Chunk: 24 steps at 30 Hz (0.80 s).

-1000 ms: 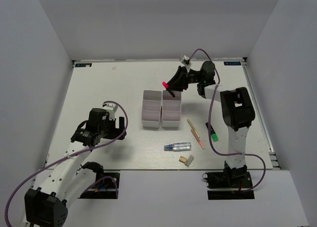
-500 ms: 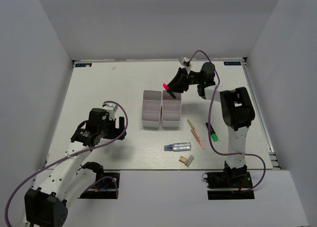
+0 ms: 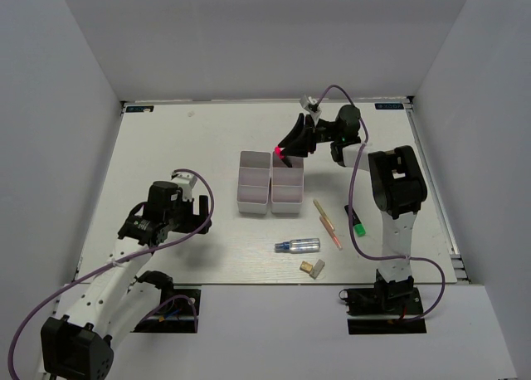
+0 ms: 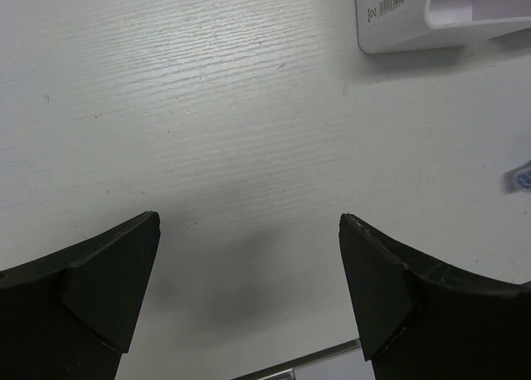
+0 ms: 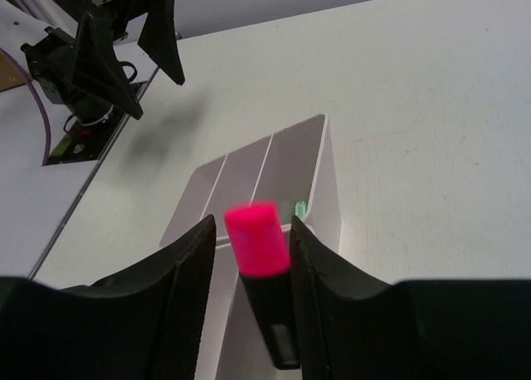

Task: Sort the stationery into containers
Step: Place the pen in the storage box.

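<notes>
My right gripper (image 3: 288, 148) (image 5: 250, 222) hangs over the far end of the right of two white containers (image 3: 288, 199) (image 5: 328, 172). A black marker with a pink-red cap (image 3: 279, 153) (image 5: 257, 239) stands between its fingers, blurred, with a gap showing at the left finger, so the jaws look open. The second container (image 3: 254, 199) (image 4: 398, 15) adjoins it on the left. My left gripper (image 3: 197, 211) (image 4: 249, 222) is wide open over bare table, holding nothing.
On the table near the right arm lie a clear bluish tube (image 3: 299, 246) (image 4: 518, 179), a tan block (image 3: 313, 268), a thin orange pen (image 3: 328, 222) and a green-capped marker (image 3: 358, 228). White walls enclose the table on three sides.
The pink-capped marker has dropped lower toward the right container's far end, and the right jaws have spread a little. The left arm has not moved.
</notes>
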Each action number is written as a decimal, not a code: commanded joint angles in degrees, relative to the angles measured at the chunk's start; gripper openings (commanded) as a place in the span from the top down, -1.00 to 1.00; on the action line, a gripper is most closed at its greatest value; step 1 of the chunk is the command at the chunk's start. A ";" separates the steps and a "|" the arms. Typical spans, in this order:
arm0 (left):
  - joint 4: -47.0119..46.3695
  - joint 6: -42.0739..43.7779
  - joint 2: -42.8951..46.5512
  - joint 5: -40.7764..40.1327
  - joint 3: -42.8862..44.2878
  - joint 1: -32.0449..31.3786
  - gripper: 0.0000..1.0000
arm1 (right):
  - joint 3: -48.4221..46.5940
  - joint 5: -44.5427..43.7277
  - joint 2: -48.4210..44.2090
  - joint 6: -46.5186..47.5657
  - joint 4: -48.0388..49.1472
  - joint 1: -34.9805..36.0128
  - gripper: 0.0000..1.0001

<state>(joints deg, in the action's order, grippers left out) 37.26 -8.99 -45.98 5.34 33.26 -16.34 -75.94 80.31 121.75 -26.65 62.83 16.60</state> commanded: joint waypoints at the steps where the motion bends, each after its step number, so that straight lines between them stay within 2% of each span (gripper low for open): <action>1: -0.96 0.29 1.33 0.72 -0.12 0.34 -0.98 | 0.80 0.11 -1.34 0.90 2.04 -0.25 0.09; 3: -0.96 0.29 1.33 0.81 -0.21 0.25 -0.98 | 1.06 0.11 -1.43 0.99 2.12 -0.34 -0.03; 5: -1.04 0.47 1.33 0.89 -0.30 0.25 -0.98 | 1.23 0.02 -1.52 0.90 2.04 -0.25 -0.06; 8: -1.04 0.29 1.42 0.81 -0.30 0.25 -0.98 | 1.32 -0.77 -2.04 0.99 2.04 -0.52 -0.06; 10: -0.96 0.29 1.50 0.90 -0.38 0.25 -0.98 | 1.32 -1.21 -2.40 0.38 2.12 -0.95 0.02; 14: -1.22 0.29 1.77 0.81 -0.21 0.25 -0.98 | 2.99 -4.19 -6.68 -2.17 2.21 -2.45 0.34; 16: -1.31 0.29 2.12 1.07 -0.21 0.25 -0.98 | 4.57 -6.73 -12.91 1.33 -5.57 -4.20 0.76; 17: -1.31 0.03 2.38 1.25 -0.12 0.25 -0.98 | 4.75 -7.79 -15.03 4.30 -11.09 -5.34 0.96; 18: -1.22 0.12 2.38 1.42 -0.21 0.25 -0.98 | 2.14 -15.63 -22.54 26.08 -42.30 -5.61 1.00; 19: -1.39 -0.06 2.64 1.60 -0.03 0.25 -0.98 | -0.32 -22.76 -24.96 38.22 -58.18 -5.09 1.00; 20: -1.31 -0.15 2.65 1.86 0.14 0.17 -0.98 | -2.44 -29.88 -27.07 46.87 -79.92 -4.39 1.00; 21: -1.48 -0.15 2.65 2.30 -0.03 0.25 -0.98 | -2.46 -41.26 -31.79 57.92 -85.71 -3.51 1.00; 22: -1.57 -0.41 2.99 2.48 0.14 0.34 -0.98 | -0.11 -44.77 -33.15 55.77 -85.77 -4.37 1.00; 23: -1.66 -0.58 3.00 2.91 0.14 0.34 -0.98 | 0.70 -47.07 -34.55 54.70 -88.99 -4.91 0.92; 24: -1.66 -0.76 3.00 3.35 0.32 0.34 -0.98 | 0.71 -52.14 -37.00 56.87 -96.59 -5.35 0.40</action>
<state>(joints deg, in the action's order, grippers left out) 37.10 -9.13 -44.03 6.39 33.26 -16.29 -75.24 47.90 89.41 11.92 -0.99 11.49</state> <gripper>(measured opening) 0.989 0.190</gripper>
